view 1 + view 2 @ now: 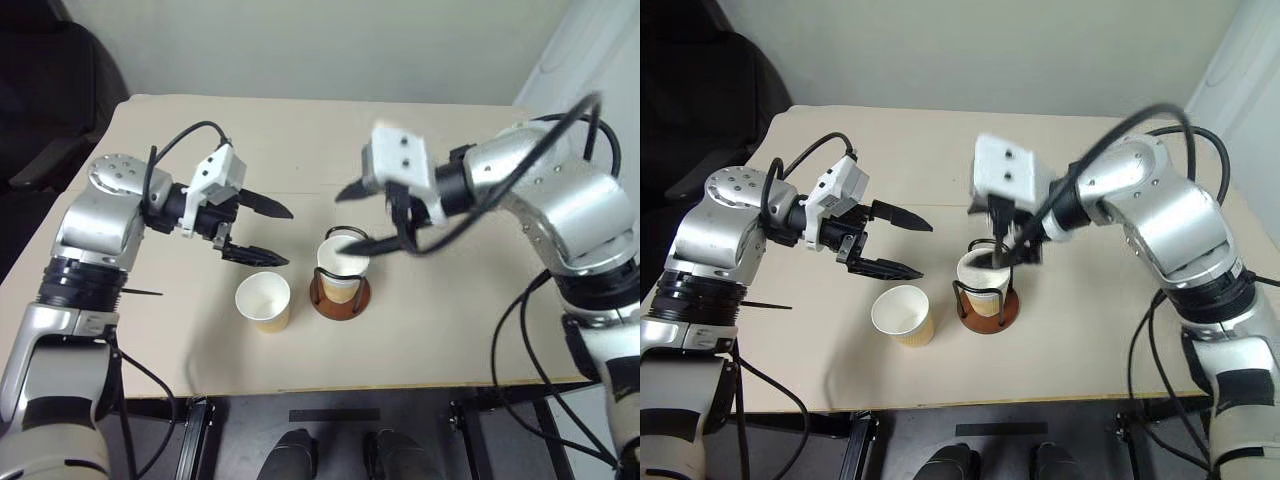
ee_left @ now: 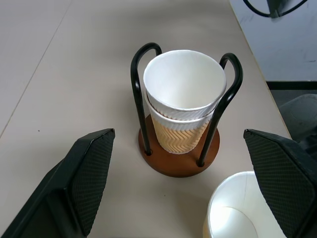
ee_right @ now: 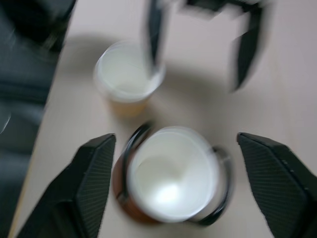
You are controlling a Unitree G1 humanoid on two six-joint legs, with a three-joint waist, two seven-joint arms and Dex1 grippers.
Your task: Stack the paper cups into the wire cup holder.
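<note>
The left wrist view is showing two paper cups (image 2: 183, 99) nested one inside the other in the wire cup holder (image 2: 179, 158), the upper one's white rim sitting between the black wire loops; the tan zigzag wall of the lower cup is showing between the uprights, and the holder's round reddish-brown base is resting flat on the counter (image 2: 74, 74). The head views are giving less of that nesting, since the right arm and its cable are crossing in front of the holder there.

The right claw (image 3: 173, 163) is hanging just above the nested cups with its two black fingers spread wide on either side of them, gripping nothing; that wrist view is blurred. The left claw (image 1: 265, 232) is hovering over the counter, beside the holder on the robot's left, its fingers standing wide apart and empty.

A third cup (image 1: 264, 301) is standing upright, mouth up, on the counter just beside the holder on the robot's left, below the left claw in the head views. It is apart from the holder.

The counter is a pale beige top, bare around the cups. A dark chair (image 1: 50, 90) is sitting past its far left corner, and a plain light wall is running behind.
</note>
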